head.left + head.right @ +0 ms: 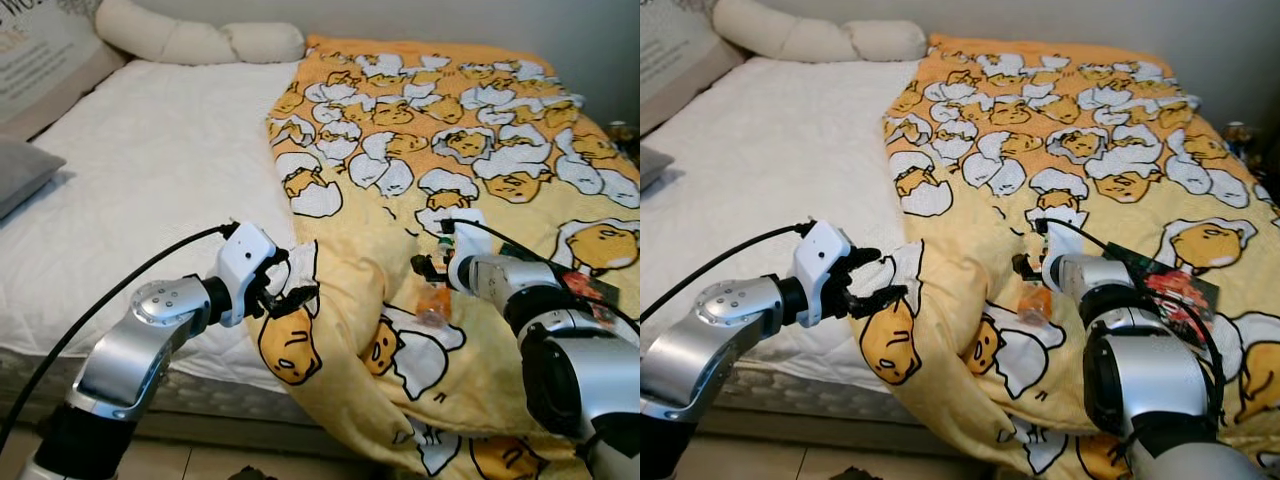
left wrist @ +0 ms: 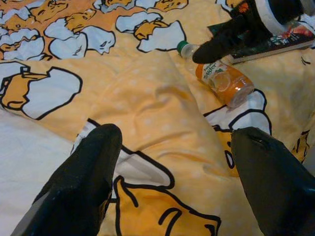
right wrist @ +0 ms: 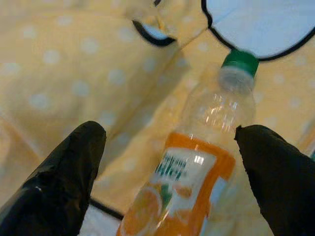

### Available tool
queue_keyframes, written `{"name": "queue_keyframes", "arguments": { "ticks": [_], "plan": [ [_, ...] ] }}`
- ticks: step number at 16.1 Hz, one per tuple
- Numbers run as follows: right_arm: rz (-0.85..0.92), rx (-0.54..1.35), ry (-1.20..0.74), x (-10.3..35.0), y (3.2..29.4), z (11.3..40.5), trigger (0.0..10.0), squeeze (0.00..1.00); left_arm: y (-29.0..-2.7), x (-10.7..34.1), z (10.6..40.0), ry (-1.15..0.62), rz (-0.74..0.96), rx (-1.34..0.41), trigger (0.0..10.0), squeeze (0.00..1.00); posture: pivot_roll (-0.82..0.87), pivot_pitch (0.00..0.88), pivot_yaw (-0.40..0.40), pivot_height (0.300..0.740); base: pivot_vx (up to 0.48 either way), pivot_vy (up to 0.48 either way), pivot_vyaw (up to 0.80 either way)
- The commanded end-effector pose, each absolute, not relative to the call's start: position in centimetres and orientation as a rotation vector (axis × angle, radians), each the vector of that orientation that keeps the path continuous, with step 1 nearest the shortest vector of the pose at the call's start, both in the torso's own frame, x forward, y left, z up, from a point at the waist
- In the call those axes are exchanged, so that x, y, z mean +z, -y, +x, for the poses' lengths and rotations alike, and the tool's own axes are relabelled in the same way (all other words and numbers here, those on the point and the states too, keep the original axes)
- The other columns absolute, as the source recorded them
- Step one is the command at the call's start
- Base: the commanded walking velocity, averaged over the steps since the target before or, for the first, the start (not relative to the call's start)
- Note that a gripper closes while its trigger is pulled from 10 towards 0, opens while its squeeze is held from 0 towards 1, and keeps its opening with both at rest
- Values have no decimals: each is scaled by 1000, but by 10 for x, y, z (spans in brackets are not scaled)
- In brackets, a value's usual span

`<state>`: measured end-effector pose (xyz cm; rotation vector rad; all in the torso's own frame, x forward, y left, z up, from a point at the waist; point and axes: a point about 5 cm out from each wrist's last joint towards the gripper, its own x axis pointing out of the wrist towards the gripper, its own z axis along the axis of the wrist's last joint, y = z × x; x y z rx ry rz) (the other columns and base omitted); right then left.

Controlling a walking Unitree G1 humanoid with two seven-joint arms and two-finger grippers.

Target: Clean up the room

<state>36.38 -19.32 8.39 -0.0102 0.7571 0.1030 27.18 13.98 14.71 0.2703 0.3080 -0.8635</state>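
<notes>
Right gripper (image 3: 167, 162), fingers wide, half hides a clear plastic orange-labelled bottle (image 3: 197, 162); left gripper (image 2: 172, 172) gapes over the rumpled yellow egg-print blanket (image 2: 147, 98).

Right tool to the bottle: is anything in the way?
Nothing visible. The right tool is open with the bottle lying on the blanket between its fingers. The book lies off to the side.

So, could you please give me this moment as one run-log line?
right pincer: open over bottle | left pincer: open over blanket edge | bottle: lying on blanket, not gripped
</notes>
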Motion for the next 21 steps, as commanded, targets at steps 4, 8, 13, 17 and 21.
{"name": "queue_keyframes", "arguments": {
  "ticks": [4, 8, 13, 17, 21],
  "plan": [
    [-76, 61, -809, 81, 196, 361, 10000, 0, -141, 153, 268, -315, 285, -887, 10000, 0, 20, 0, 18, 740, 0, 0, 0],
    [-90, 22, -867, 68, 199, 352, 10000, 0, -138, 152, 263, -340, 289, -929, 10000, 0, 26, 0, 15, 740, 0, 0, 0],
    [-126, -15, -946, 55, 200, 342, 10000, 0, -137, 151, 259, -362, 294, -946, 10000, 0, 33, 0, 10, 740, 0, 0, 0],
    [-79, -65, -965, 53, 206, 338, 3922, 0, -136, 151, 260, -367, 296, -948, 10000, 0, 26, 0, 12, 740, 0, 0, 0],
    [-59, -74, -969, 52, 207, 337, 0, 0, -134, 152, 263, -363, 295, -958, 10000, 0, 17, 0, 17, 740, 0, 0, 0]
  ]
}}
